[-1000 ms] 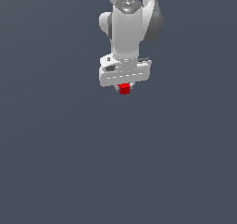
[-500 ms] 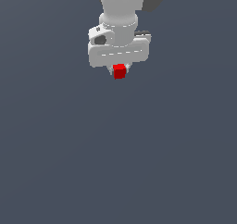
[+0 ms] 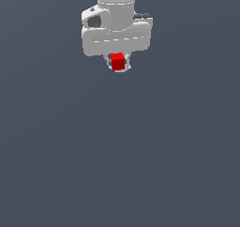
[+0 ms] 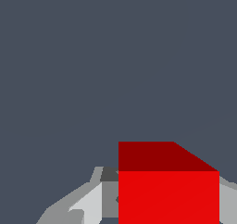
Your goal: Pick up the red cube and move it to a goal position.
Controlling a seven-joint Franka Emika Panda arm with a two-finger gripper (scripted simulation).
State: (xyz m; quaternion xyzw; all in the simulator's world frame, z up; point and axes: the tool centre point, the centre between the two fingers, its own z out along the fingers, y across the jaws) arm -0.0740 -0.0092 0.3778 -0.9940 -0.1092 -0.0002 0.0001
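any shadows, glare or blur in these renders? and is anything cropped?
Exterior view: flat, even light, no cast shadow on the grey ground, no glare; edges are jagged and pixelated, not blurred; the arm is cut off at the top edge, the tool holding the red cube. Wrist view: the red cube has two red shades, one face darker, and the frame edge crops it.

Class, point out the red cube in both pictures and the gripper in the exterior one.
red cube point(image 3: 117, 62), exterior view, on its front face.
red cube point(image 4: 168, 197), wrist view, on its bright near face.
gripper point(image 3: 118, 67), exterior view, midway between the fingertips, at the cube's lower edge.
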